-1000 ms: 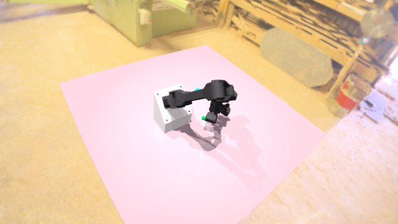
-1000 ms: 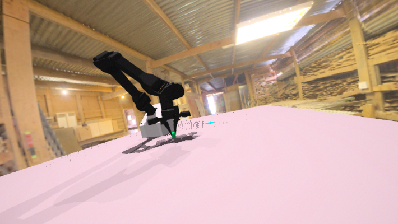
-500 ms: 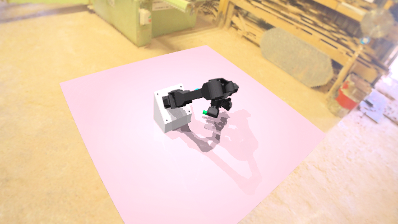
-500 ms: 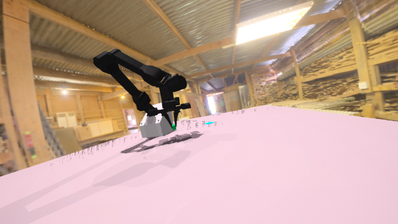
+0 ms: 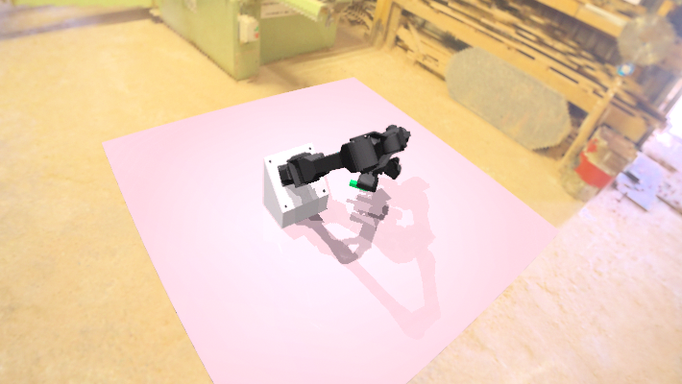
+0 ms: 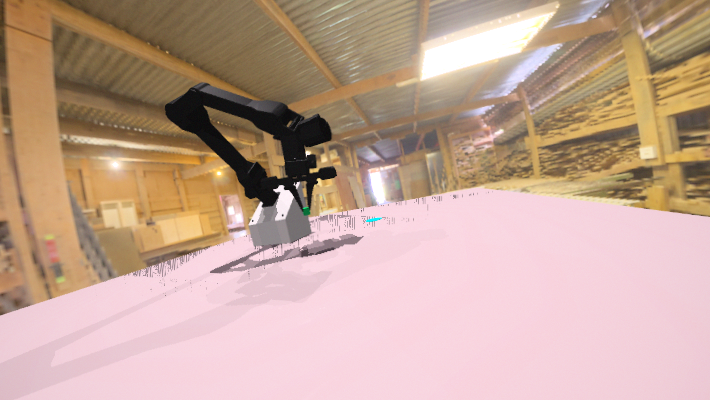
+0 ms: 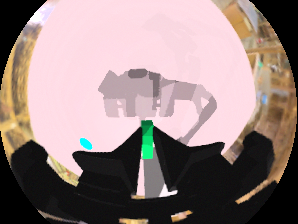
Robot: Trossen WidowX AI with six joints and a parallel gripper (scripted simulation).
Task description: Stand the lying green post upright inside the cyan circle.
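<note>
The green post [image 5: 353, 183] [image 6: 306, 211] [image 7: 147, 146] is held between the fingertips of my gripper [image 5: 366, 186] [image 6: 306, 207] [image 7: 147, 129]. My gripper is shut on it, and the fingers hide part of its length. The post lies roughly level, not upright, and hangs above the pink surface. The flat cyan circle [image 6: 373, 219] [image 7: 86, 144] lies on that surface, right of the gripper in the exterior view and left of the fingers in the wrist view. In the top view the circle is not visible; the arm probably covers it.
The pink surface [image 5: 231, 298] [image 6: 475, 300] [image 7: 75, 65] carries dark shadows of the arm. The grey-white wedge base [image 5: 304, 210] [image 6: 270, 231] of the arm stands close beside the held post. The workshop surroundings lie beyond the surface's edges.
</note>
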